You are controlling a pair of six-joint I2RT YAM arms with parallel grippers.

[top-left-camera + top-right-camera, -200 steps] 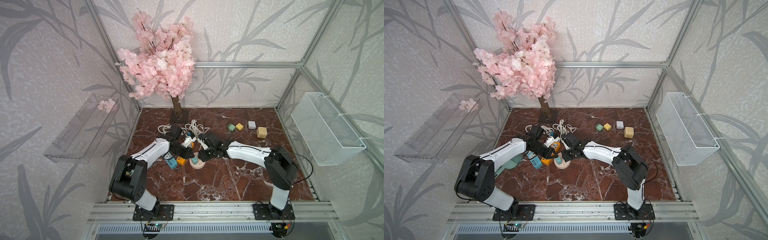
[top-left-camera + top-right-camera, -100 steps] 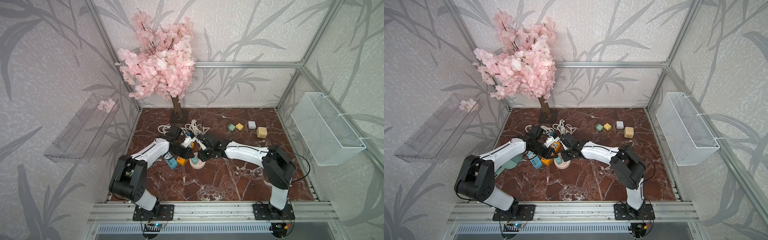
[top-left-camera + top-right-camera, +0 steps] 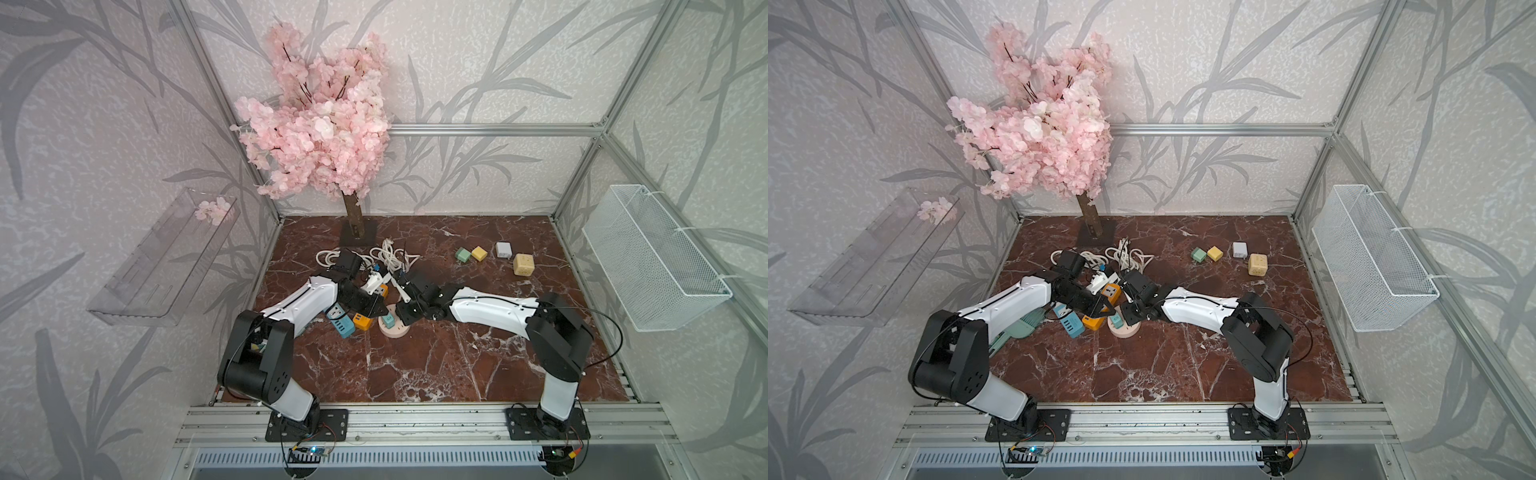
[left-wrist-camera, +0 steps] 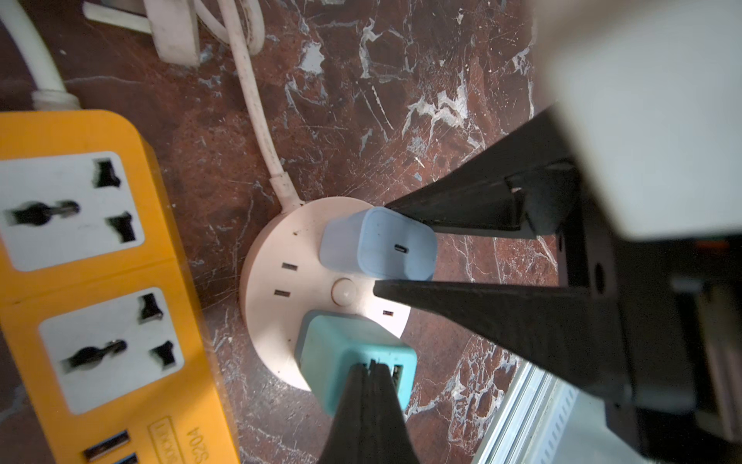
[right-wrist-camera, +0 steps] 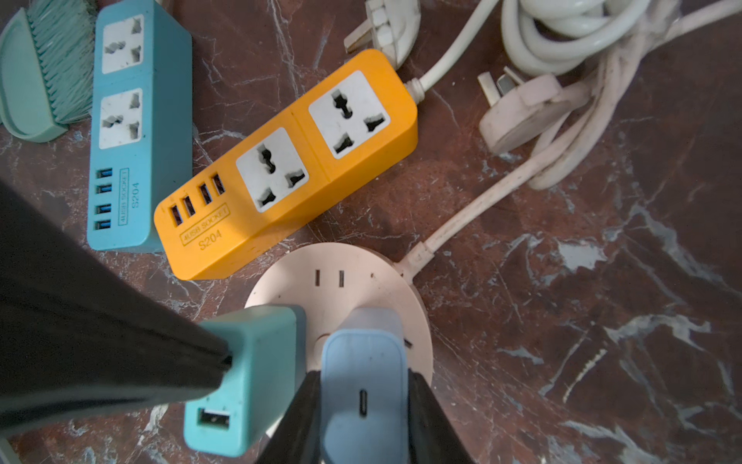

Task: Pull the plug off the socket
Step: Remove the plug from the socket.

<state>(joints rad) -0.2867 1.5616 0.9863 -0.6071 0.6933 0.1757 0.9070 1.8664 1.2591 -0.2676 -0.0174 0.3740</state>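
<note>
Your right gripper [image 5: 363,383] clamps the pale blue plug [image 5: 361,353], seated in the round pink socket [image 5: 361,277] on the counter [image 5: 562,301], a grip both top views hide under the wrist, while your left gripper [image 4: 371,366], pinched shut, rests its tip on the teal plug [image 4: 341,345] alongside, the orange strip [image 5: 289,168] lying beyond.

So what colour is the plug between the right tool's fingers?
Pale blue; the plug shows best in the right wrist view.
</note>
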